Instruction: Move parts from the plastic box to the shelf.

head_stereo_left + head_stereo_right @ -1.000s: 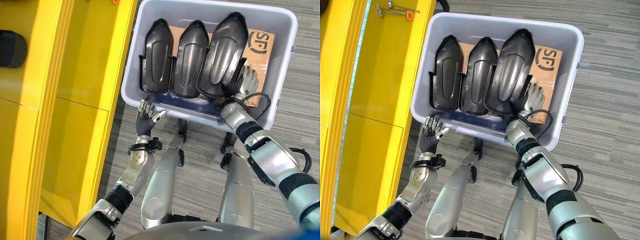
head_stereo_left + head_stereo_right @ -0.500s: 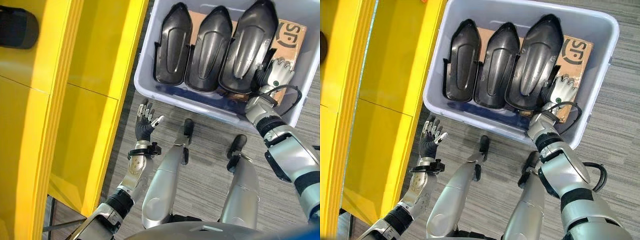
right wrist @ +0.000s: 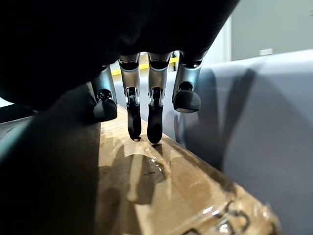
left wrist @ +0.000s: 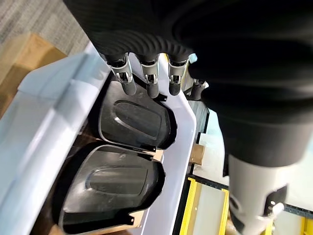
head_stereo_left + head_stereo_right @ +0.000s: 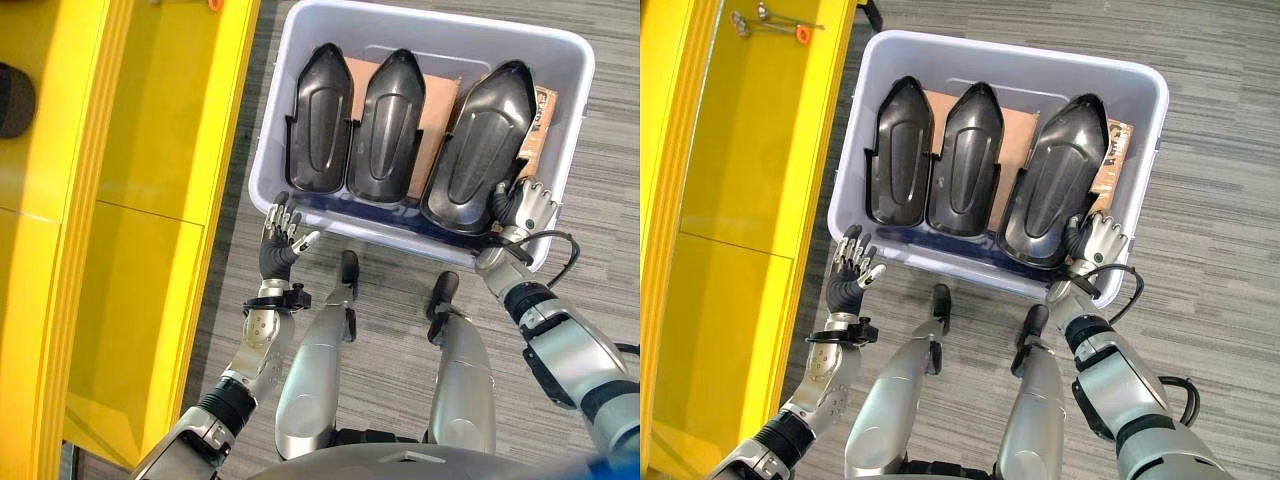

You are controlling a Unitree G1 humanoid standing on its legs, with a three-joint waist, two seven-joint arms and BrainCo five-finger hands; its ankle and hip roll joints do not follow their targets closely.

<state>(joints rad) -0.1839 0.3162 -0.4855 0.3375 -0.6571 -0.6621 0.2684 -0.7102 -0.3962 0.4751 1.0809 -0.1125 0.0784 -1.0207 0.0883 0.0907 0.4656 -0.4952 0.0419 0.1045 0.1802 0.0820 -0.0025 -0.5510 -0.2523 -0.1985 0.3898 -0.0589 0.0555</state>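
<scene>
Three glossy black moulded plastic parts (image 5: 962, 165) are seen lying side by side in the pale grey plastic box (image 5: 1145, 110), the rightmost gripped by the right hand (image 5: 1098, 240) with just-closed fingers, while the open-fingered left hand (image 5: 848, 270) is held outside, beside the yellow metal shelf (image 5: 750, 170).

Black parts (image 5: 387, 130) fill a pale lavender-grey plastic box (image 5: 430, 38).
Bright yellow shelf (image 5: 120, 200) at left; brown cardboard (image 5: 430, 140) underneath; grey striped floor (image 5: 600, 200).
</scene>
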